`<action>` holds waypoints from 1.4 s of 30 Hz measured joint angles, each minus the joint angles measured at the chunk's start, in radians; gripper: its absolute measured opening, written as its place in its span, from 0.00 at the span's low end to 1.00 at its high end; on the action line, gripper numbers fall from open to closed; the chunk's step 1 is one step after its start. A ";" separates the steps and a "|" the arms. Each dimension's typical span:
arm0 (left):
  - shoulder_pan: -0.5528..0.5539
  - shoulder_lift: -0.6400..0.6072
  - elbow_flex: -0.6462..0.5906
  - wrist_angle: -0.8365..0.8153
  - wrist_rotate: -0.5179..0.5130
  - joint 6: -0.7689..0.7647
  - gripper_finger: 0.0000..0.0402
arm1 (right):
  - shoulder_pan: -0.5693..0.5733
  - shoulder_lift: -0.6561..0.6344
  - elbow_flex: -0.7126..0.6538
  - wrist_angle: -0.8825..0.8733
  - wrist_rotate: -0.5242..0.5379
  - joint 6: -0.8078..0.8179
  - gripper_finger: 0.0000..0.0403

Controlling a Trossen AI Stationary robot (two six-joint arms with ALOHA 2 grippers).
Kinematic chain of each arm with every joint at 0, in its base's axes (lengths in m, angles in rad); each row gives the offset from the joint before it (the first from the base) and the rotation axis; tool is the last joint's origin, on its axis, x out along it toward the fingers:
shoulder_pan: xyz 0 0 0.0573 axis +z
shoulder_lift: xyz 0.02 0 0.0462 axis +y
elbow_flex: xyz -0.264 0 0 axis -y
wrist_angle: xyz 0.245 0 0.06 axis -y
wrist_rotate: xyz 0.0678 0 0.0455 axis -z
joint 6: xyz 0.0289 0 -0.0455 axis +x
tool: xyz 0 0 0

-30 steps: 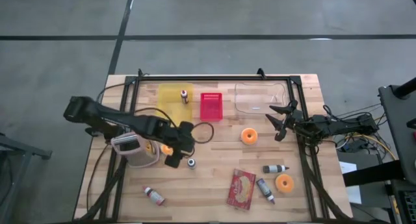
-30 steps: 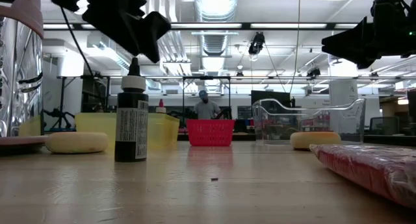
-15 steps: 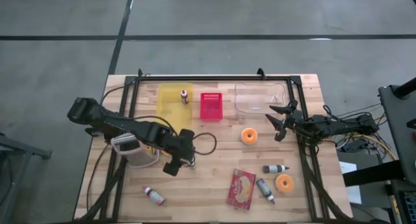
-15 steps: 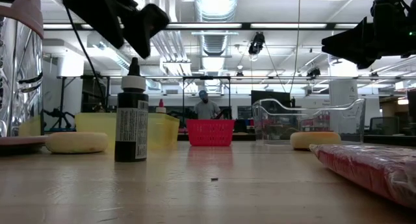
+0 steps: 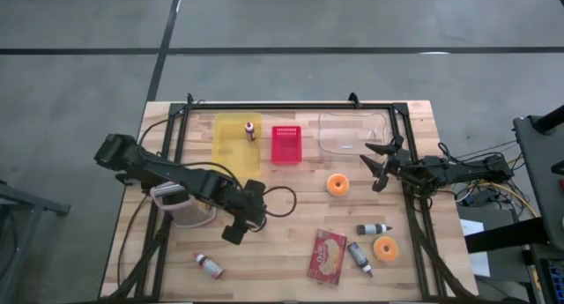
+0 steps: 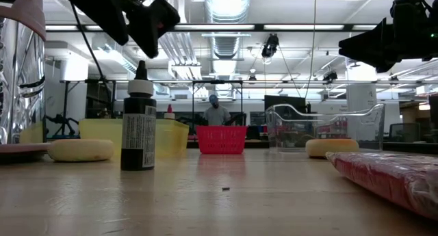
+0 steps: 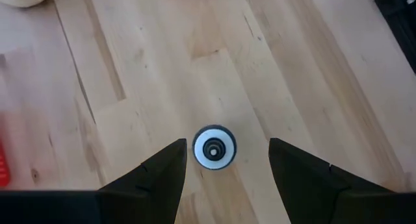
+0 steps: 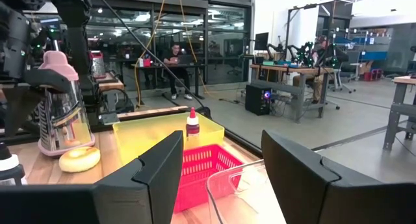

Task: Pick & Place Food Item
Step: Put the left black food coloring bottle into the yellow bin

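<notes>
A small black dropper bottle with a white-ringed cap (image 7: 214, 147) stands upright on the wooden table (image 5: 291, 211); the low view shows it at the left (image 6: 139, 123). My left gripper (image 7: 226, 145) hangs open above it and points steeply down, one finger on each side of the cap, clear of it (image 6: 152, 27). In the high view this gripper (image 5: 240, 223) hides the bottle. An orange round food item (image 5: 337, 184) lies mid-table and another (image 5: 385, 248) lies near the right front. My right gripper (image 5: 379, 165) waits open at the right, raised over the table.
At the far edge stand a yellow bin (image 5: 231, 138) holding a small bottle (image 5: 249, 129), a red basket (image 5: 285, 144) and a clear tub (image 5: 354, 132). A pink-topped grater (image 5: 181, 205) stands under the left arm. A red packet (image 5: 327, 255) and loose bottles (image 5: 374, 228) lie in front.
My left gripper has swung toward the table's near edge, staying open at the same height. It now stands over the black dropper bottle, which showed beside it before. The bottle has not moved.
</notes>
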 joint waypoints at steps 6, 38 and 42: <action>0.013 0.034 -0.002 0.004 0.000 0.004 0.55 | 0.000 0.000 0.000 0.000 0.000 0.000 0.50; 0.054 0.143 0.003 0.005 0.019 0.004 0.54 | 0.000 0.000 0.000 -0.005 0.000 0.000 0.50; 0.054 0.143 0.005 0.005 0.020 0.004 0.51 | 0.000 0.000 0.000 -0.005 0.000 0.000 0.50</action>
